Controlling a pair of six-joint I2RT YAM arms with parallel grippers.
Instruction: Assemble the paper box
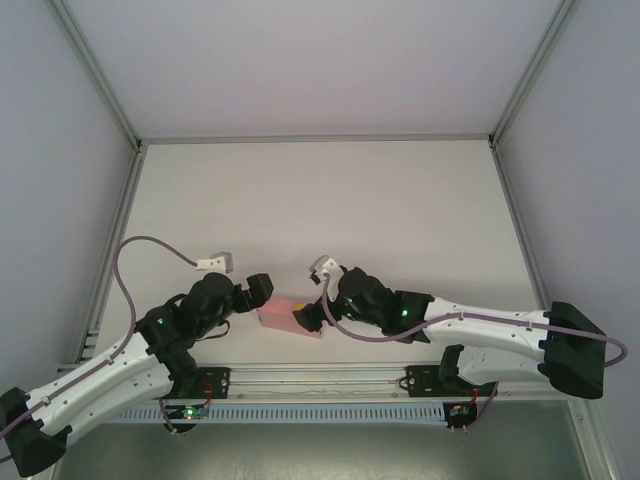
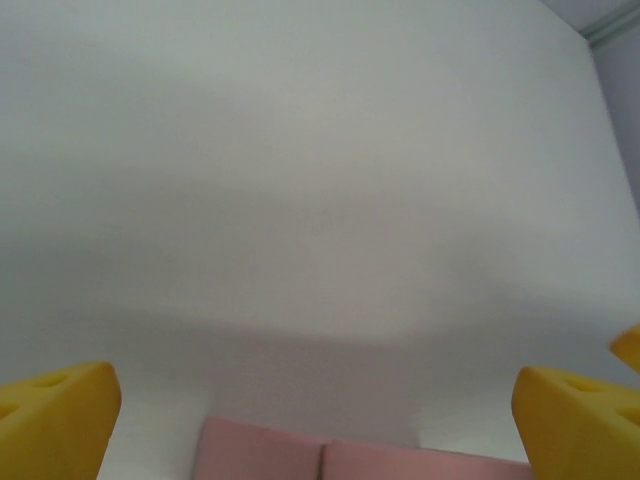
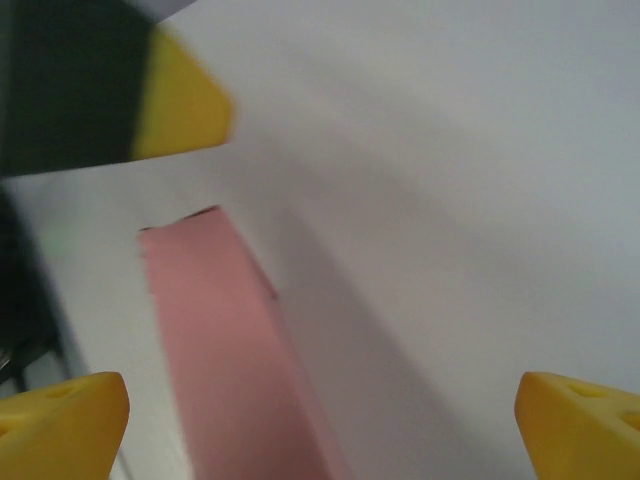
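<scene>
Top camera: high at 6 o'clock, looking down toward 12 o'clock, far. Wrist cameras: close, low; all share the paper box [image 1: 288, 316].

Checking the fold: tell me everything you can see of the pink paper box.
The paper box is thin pink card, folded into a small flat rectangular box, a seam across its top. It lies on the white table between the open left end effector and right end effector; contact cannot be told.
</scene>
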